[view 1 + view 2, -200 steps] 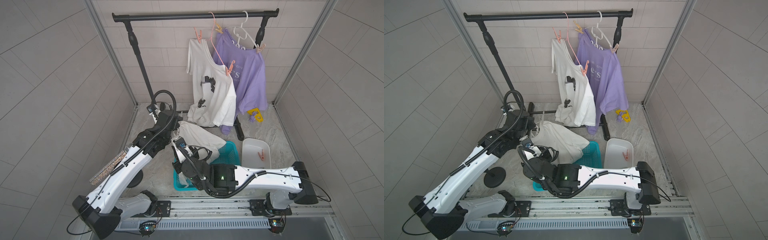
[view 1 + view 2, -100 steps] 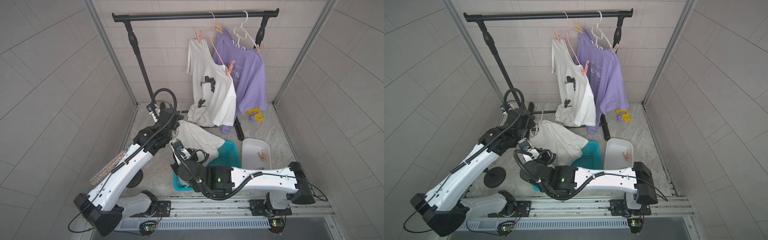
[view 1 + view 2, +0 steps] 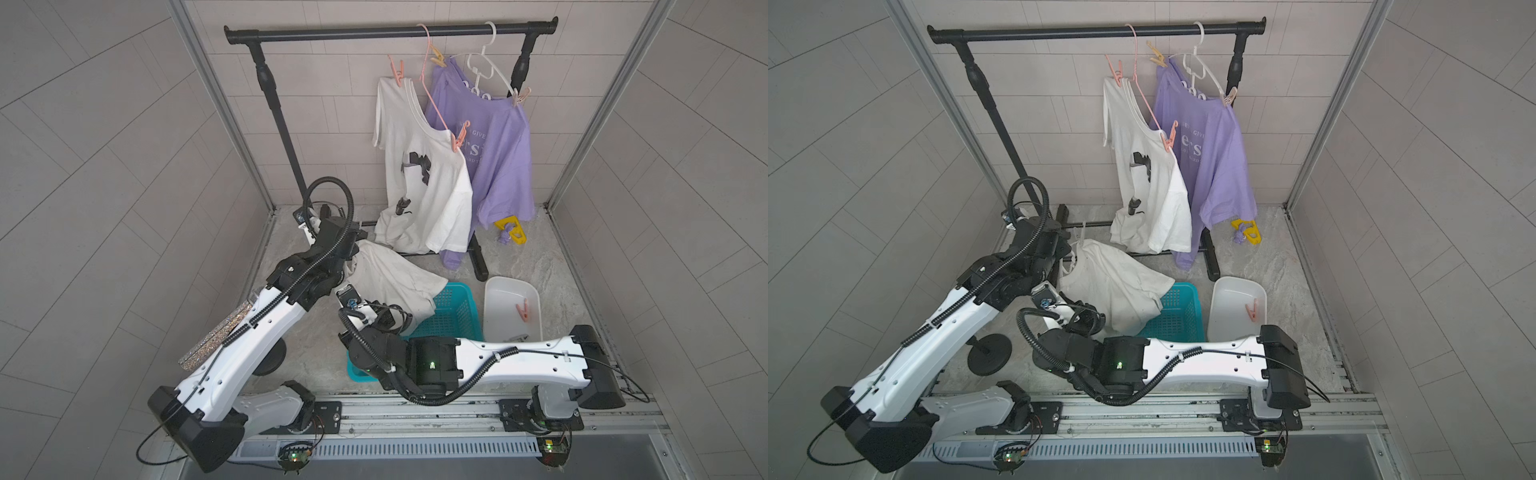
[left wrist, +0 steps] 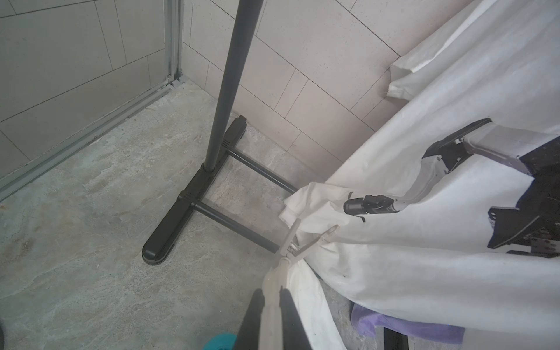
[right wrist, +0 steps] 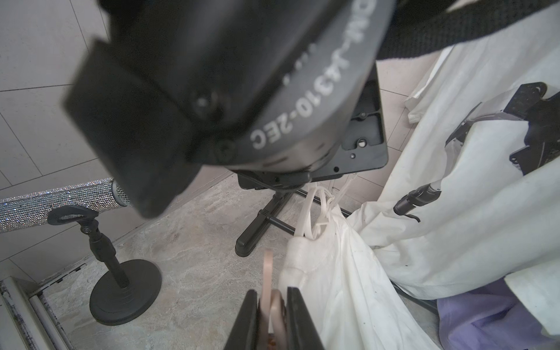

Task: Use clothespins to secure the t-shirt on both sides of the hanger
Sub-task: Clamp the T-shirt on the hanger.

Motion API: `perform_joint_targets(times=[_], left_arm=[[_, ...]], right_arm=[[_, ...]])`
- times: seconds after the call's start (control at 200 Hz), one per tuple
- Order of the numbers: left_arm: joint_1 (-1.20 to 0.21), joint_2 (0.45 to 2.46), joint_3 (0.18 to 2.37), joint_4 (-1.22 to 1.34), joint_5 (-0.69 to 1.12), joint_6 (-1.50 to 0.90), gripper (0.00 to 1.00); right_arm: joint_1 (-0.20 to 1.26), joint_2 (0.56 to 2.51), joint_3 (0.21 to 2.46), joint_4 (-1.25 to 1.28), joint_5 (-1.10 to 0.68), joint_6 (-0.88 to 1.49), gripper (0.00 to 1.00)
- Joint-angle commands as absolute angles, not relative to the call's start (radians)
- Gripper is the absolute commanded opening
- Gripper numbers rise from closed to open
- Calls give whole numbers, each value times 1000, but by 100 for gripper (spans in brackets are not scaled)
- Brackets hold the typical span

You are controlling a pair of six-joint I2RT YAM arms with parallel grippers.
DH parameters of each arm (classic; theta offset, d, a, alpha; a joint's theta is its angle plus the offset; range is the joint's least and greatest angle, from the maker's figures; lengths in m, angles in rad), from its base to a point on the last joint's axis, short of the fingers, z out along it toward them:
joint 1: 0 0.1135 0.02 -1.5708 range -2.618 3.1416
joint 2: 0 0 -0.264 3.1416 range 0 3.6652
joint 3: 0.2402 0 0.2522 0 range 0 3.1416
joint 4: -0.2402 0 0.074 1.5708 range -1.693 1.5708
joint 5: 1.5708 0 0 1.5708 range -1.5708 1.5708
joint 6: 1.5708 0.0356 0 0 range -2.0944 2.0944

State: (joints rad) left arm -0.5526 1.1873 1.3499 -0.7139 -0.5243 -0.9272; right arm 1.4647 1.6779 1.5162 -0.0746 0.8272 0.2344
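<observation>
Held clothespin (image 5: 268,274): peach-tan, pinched at its rear end, with its tip pointing out past the fingers. It is just beside the collar of the loose shirt; contact cannot be judged.
Right fingers (image 5: 245,321): closed on the held clothespin, low over the floor at the left end of the basket.
Loose shirt (image 3: 390,278): white, hung on a white hanger (image 5: 315,209). Its lower part is draped over the far left corner of the basket in both top views.
Left fingers (image 4: 250,321): closed on the white hanger at its upper part, holding the loose shirt up beside the foot of the rack.
Tray clothespin (image 3: 522,311): salmon-pink, lying in the white tray (image 3: 498,291) on the floor.
Clipped clothespins (image 3: 397,72): pink and tan, fixed at the shoulders of the two garments on the rail.
Basket (image 3: 453,316): teal, perforated, on the floor between the right arm and the tray, just beside the tray.
Printed shirt (image 3: 424,187): white with black artwork, on a pink hanger (image 3: 428,83).
Purple shirt (image 3: 503,166): behind the printed shirt and partly covered by it.
Rack (image 3: 374,32): black, standing against the back wall.
Microphone (image 5: 60,200): glitter-covered, on a black round-based stand beside the left arm.
Yellow object (image 3: 511,232): on the floor under the purple shirt; its kind is unclear.
</observation>
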Motion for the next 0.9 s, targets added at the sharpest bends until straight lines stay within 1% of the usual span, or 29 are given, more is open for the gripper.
perform_joint_targets(times=[0.0,0.055,0.15,0.315,0.4,0.505,0.575,0.625,0.73,0.896], left_arm=[[-553,1169,1367,-688,-546,-927,0],[-553,1167,1362,-680,-539,-918,0],[-552,1169,1359,-671,-524,-903,0],[-553,1179,1365,-666,-518,-862,0],[-553,1181,1366,-658,-516,-840,0],[-552,1178,1361,-646,-521,-804,0],[-552,1176,1359,-635,-518,-775,0],[-552,1175,1359,-630,-518,-760,0],[-552,1175,1357,-616,-509,-731,0],[-552,1175,1348,-595,-490,-699,0]], right_arm=[[1473,1683,1540,-90,837,204,18],[1474,1675,1536,-89,828,203,24],[1474,1660,1526,-89,797,202,37],[1474,1639,1522,-102,751,206,46],[1474,1623,1522,-122,732,214,54],[1472,1594,1520,-161,708,216,62],[1467,1570,1511,-181,681,214,69],[1463,1552,1506,-203,667,218,72],[1456,1517,1494,-243,641,212,75],[1439,1452,1443,-256,594,199,78]])
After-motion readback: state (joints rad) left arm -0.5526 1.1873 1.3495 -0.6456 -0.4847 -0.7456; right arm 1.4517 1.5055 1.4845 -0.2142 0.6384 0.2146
